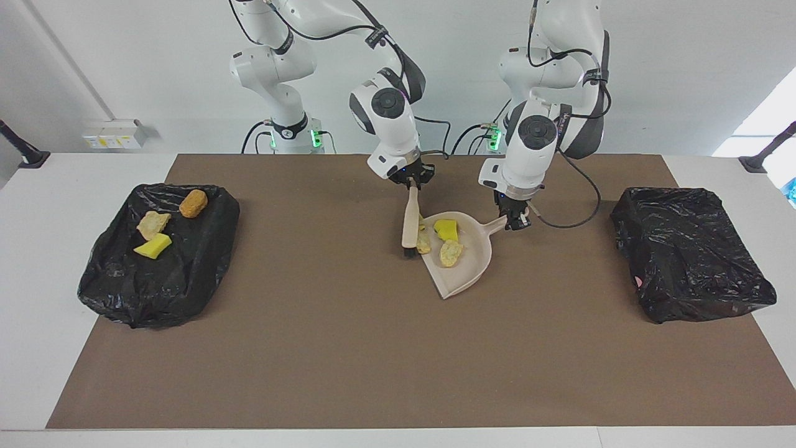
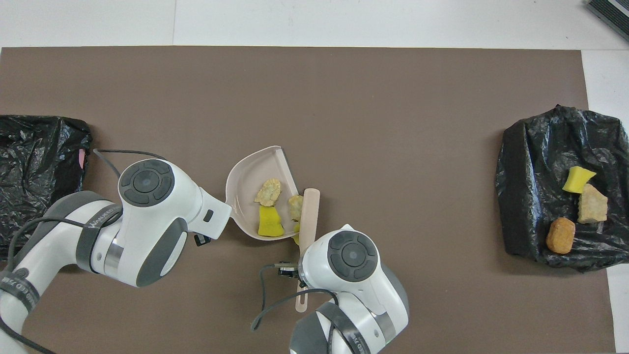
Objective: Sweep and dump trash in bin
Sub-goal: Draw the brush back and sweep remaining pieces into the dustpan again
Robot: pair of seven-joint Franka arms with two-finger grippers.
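A beige dustpan point(image 1: 471, 262) lies mid-mat, and my left gripper point(image 1: 517, 221) is shut on its handle. In the pan are a yellow foam chunk point(image 1: 446, 229) and a beige lump point(image 1: 451, 252). Another beige lump point(image 1: 423, 242) sits at its open lip. My right gripper point(image 1: 413, 182) is shut on the beige brush point(image 1: 410, 219), whose bristles stand at that lip. The overhead view shows the pan point(image 2: 249, 169), the brush point(image 2: 310, 211) and the yellow chunk point(image 2: 270, 222); the arms' wrists hide both grippers there.
A black-lined bin point(image 1: 118, 280) at the right arm's end holds an orange-brown lump point(image 1: 193, 203), a beige lump point(image 1: 153, 224) and a yellow chunk point(image 1: 153, 247). A second black-lined bin point(image 1: 690, 261) stands at the left arm's end. A brown mat point(image 1: 348, 348) covers the table.
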